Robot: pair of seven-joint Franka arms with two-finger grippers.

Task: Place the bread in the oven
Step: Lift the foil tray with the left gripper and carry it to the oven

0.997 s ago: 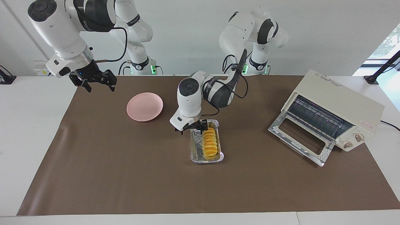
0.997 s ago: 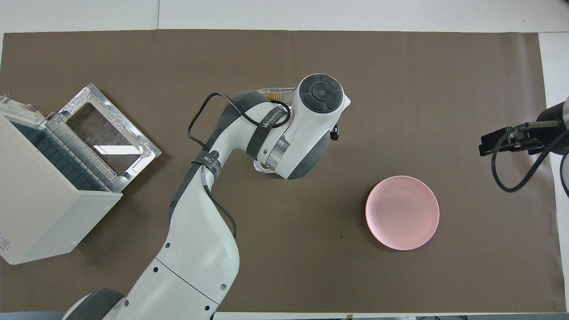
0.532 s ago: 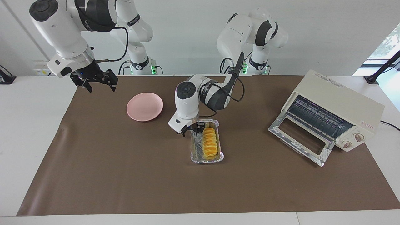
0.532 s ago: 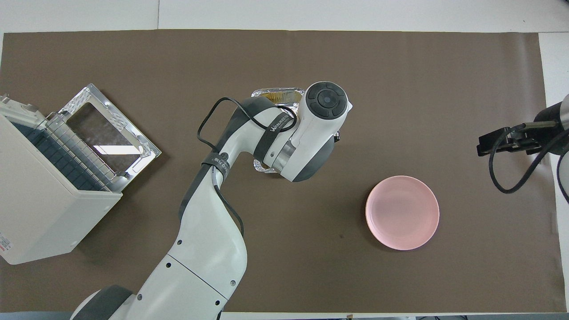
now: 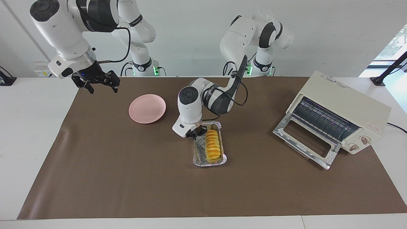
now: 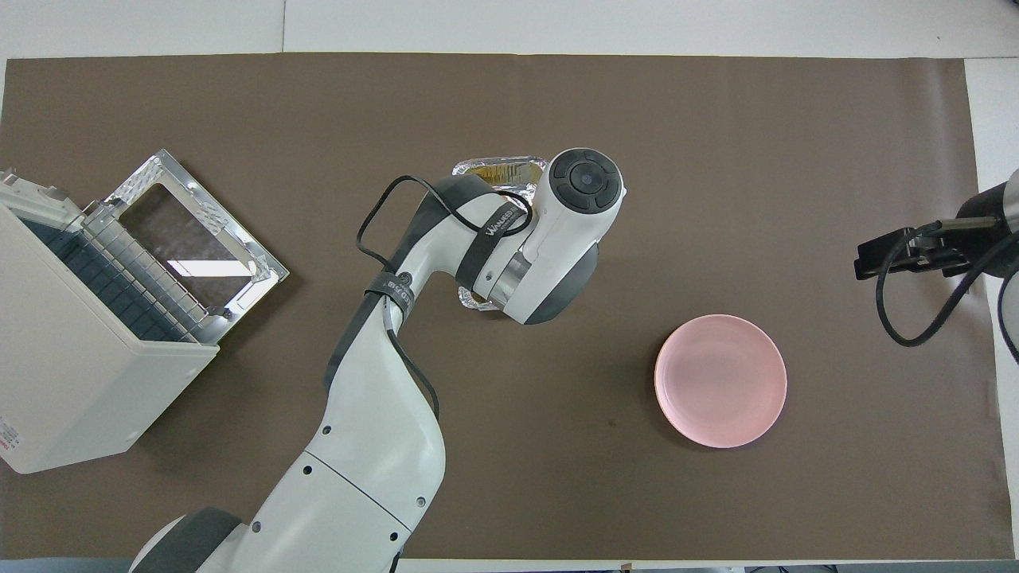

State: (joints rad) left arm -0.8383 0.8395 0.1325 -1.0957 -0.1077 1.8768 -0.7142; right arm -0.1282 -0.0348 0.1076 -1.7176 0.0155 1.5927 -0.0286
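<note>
The bread [image 5: 212, 145], a ridged golden loaf, lies lengthwise in the foil tray [image 5: 222, 158] near the middle of the brown mat [image 5: 127, 178], still in the tray and not yet on its way anywhere. At the tray's end nearer the robots, the left gripper [image 5: 197, 133] is down at the rim, its jaws pinched fully together; they seem to have closed on the tray's rim or corner rather than on the loaf itself, though from where I stand I cannot tell exactly what the tips have caught. From overhead the arm's wrist hides the middle of the tray, with its far end and a near corner showing. Toward the left arm's end of the table sits the oven [image 5: 346, 105], its glass door dropped flat and the wire rack exposed, well apart from the tray. Toward the right arm's end lies the pink plate [image 5: 147, 108], and past it the right gripper [image 5: 95, 83] waits in the air over the mat's edge with its jaws spread wide. The worry from here, I'd say, is the thin foil: a pinch on one corner could buckle it when lifted, tilting the tray so the loaf slides toward the low end or rolls out. If the grip is shallow, the tray might slip free on the way, and a sagging tray could catch on the door or rack.
</note>
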